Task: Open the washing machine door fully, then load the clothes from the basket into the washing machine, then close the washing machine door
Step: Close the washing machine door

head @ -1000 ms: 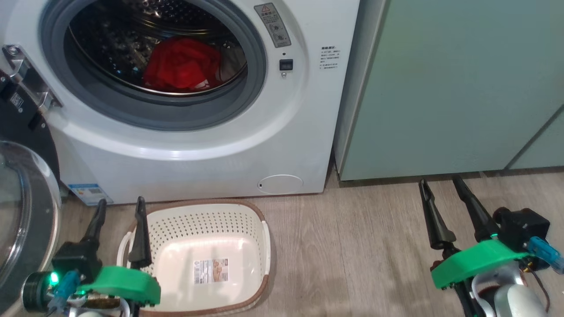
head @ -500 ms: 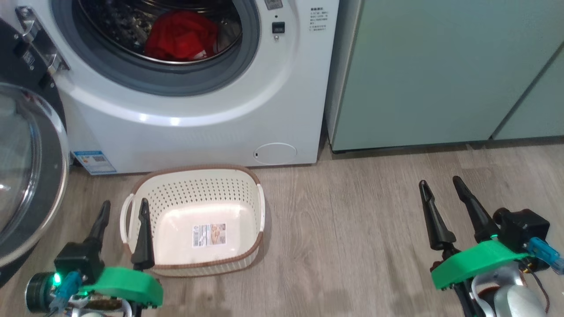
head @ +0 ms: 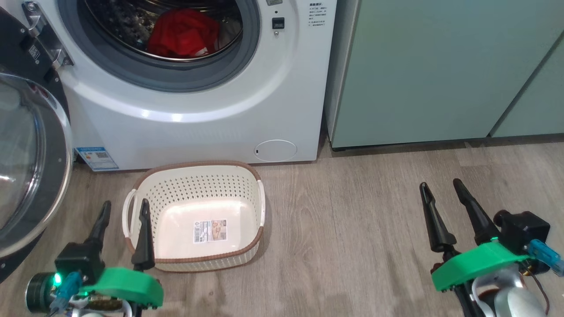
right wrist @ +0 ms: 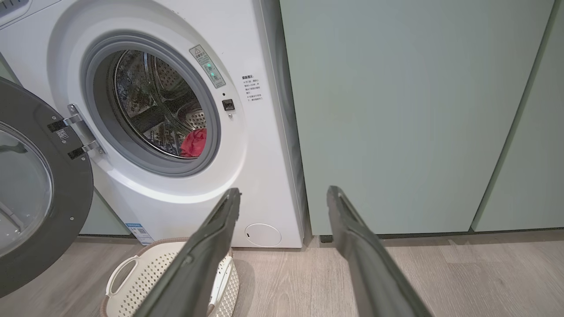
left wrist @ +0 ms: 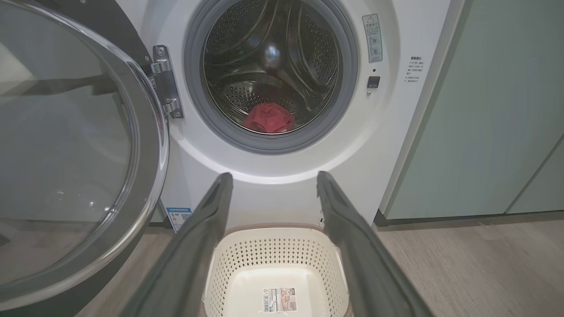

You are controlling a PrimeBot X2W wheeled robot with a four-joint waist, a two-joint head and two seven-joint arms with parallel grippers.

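Cabinets [head: 418,70]: pale green, along the far edge of the floor [head: 352,229], on the robot's R side.

Washing machine [head: 198,127]: white front-loader, just beside the cabinets on their L, also at the floor's far edge. Grey gasket [head: 251,48] and steel drum [left wrist: 273,57] exposed.

Washing machine door [left wrist: 66,145]: swung wide open on its L-side hinge, black ring and clear dome facing into the room, toward the floor's L edge.

Basket [head: 198,189]: cream perforated tub w/ brown rim, upright on the floor directly in front of the washer, near but apart from its base. Nothing inside apart from a paper label [head: 210,231] on the bottom.

Clothes [head: 183,33]: red bundle lying low in the drum, behind the gasket lip.

L hand [head: 125,203]: released, fingers spread, grasping nothing. Hangs near the floor's near-L corner, one finger over the basket's L handle in the head view; contact cannot be told.

R hand [head: 440,183]: released, fingers spread, nothing grasped. Above bare floor toward the near-R corner, well apart from the basket.

Round flap [head: 275,150]: shut, low on the washer front. Blue-white sticker [head: 97,158]: bottom L of the washer front.
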